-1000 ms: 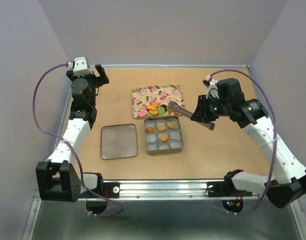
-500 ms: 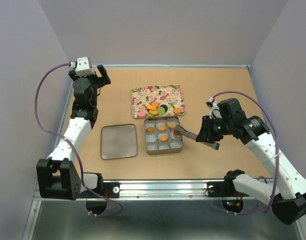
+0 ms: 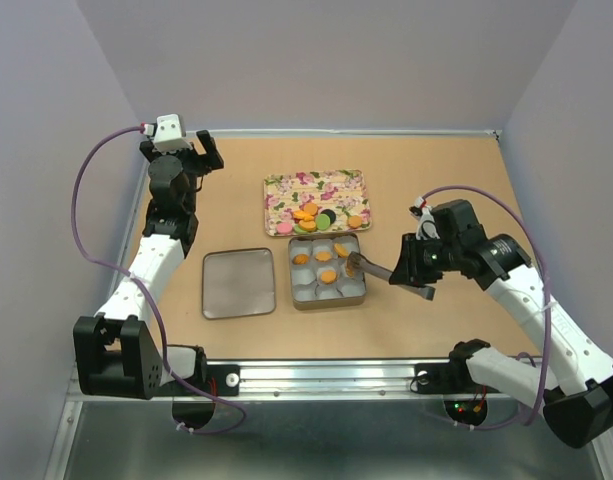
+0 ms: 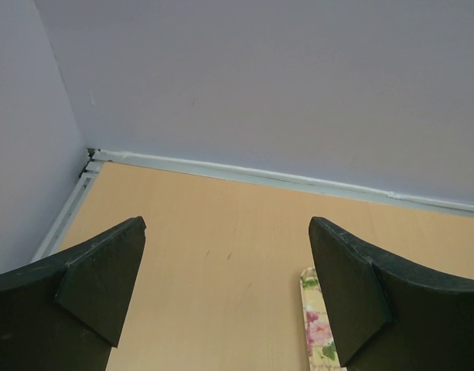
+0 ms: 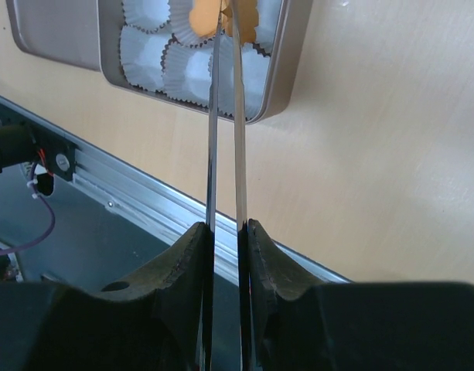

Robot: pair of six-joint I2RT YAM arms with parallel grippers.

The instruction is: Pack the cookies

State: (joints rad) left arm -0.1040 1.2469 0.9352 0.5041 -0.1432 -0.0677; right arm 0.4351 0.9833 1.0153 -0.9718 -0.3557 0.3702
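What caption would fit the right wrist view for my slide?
Right gripper clamps metal tongs, their tips at an orange cookie above the tin of white paper cups.

Right pincer with tongs — off the floral tray, now over the tin.

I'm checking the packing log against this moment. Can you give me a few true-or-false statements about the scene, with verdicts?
1. The right gripper has its jaws shut on the tongs, which reach over the tin. True.
2. The left gripper holds a cookie. False: its jaws are open and empty.
3. The lid sits on the tin. False: it lies on the table beside the tin.
4. Some cookies lie on the floral tray. True.
5. All the paper cups hold cookies. False: several are empty.
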